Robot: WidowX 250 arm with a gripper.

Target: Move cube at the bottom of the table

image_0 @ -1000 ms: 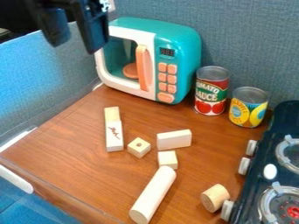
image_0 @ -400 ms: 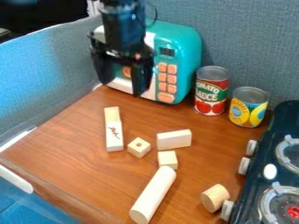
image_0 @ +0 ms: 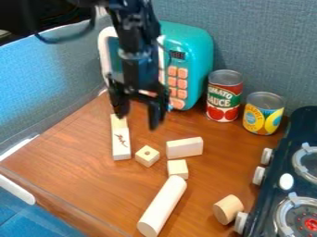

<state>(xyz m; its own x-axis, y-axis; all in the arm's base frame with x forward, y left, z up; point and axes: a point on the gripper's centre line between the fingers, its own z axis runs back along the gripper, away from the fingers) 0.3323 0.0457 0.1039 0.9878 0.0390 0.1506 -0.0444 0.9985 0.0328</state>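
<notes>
Below the open hand, the holed cube sits cornerwise, roughly equal-sided, one upright edge seemingly pointing away from it.

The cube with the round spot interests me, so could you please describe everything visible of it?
The cube looks like pale, bare wood, with a small, dark round spot, probably a hole, in its top face. It sits flat on the table, a corner towards the camera, just right of the marked block without touching it. The open end effector hangs clear of it.
</notes>
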